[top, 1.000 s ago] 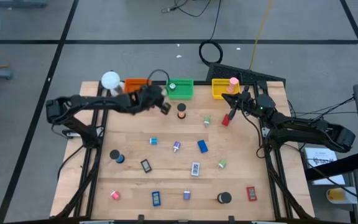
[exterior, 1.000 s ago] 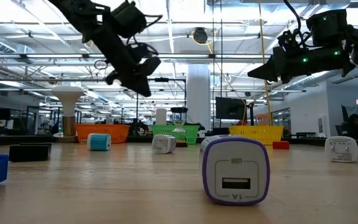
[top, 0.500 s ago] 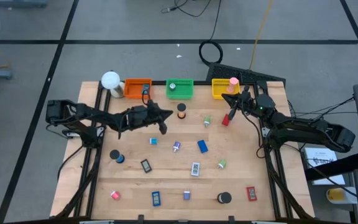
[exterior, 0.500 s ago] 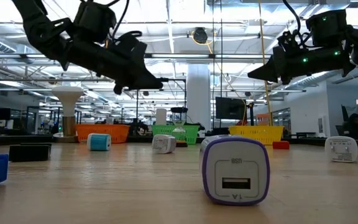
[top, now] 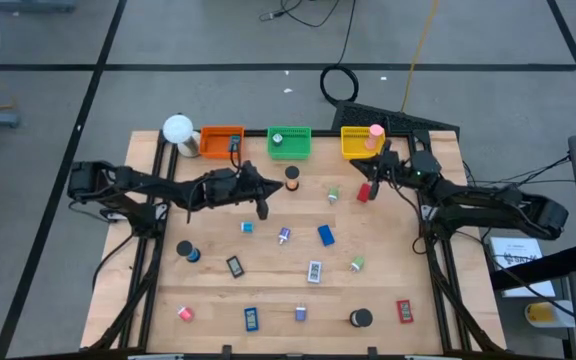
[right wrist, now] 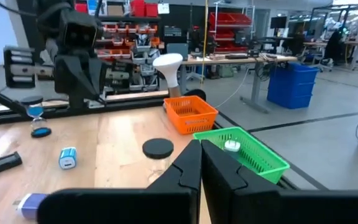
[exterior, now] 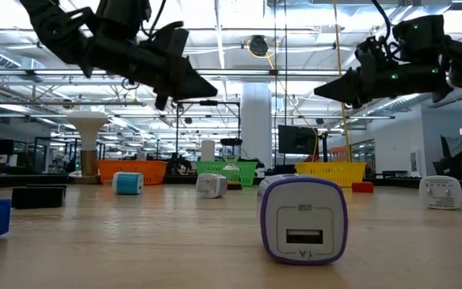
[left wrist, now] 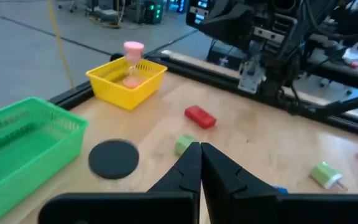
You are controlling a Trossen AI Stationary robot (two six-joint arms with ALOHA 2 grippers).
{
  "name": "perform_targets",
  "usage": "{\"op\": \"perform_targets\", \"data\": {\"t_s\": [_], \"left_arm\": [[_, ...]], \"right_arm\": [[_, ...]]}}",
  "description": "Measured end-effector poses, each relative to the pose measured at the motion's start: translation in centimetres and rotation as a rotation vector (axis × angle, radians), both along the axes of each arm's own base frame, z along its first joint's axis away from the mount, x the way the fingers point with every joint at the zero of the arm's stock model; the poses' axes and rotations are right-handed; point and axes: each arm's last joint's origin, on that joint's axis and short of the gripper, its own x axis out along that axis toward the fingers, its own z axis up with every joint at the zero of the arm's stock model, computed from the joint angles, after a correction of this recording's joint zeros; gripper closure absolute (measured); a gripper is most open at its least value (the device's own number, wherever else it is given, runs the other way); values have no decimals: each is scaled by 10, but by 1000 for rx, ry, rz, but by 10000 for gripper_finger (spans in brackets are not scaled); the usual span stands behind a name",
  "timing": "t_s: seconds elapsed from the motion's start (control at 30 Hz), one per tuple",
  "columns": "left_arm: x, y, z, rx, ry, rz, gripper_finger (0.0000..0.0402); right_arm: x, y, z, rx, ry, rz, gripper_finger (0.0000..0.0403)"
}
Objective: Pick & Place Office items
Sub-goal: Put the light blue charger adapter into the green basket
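The office items lie scattered over the wooden table (top: 208, 290). Among them are a black roll (top: 292, 177), a red rectangle (top: 364, 193), a green bit (top: 334, 193), a blue rectangle (top: 326, 235) and a purple-and-white piece (exterior: 303, 219). A pink roll (top: 376, 131) stands in the yellow tray (top: 353, 146). My left gripper (top: 266, 190) hangs shut and empty above the table, just left of the black roll (left wrist: 113, 158), pointing almost level. My right gripper (top: 372, 175) is also shut and empty, in the air above the red rectangle (left wrist: 199, 116).
An orange tray (top: 221, 140), a green tray (top: 289, 142) and the yellow tray line the far edge. A white funnel-shaped object (top: 178, 129) stands at the far left corner. Black frame rails (top: 148, 260) run along both table sides.
My left gripper has drawn back from beside the orange tray toward the table's near edge. It has tipped up from pointing steeply down to almost level. The items on the table have stayed where they were.
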Motion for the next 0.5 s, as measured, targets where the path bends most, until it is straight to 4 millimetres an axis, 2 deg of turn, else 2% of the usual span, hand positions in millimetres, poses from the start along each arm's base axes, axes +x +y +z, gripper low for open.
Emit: {"op": "perform_targets", "data": {"t_s": [0.23,0.5], "left_arm": [[-3,-11,10,-54,-42,-19,388],[3,-23,6,-131,190,5,384]], "right_arm": [[3,-2,-4,-2,10,-1,403],[4,-3,-5,-4,10,-1,403]]}}
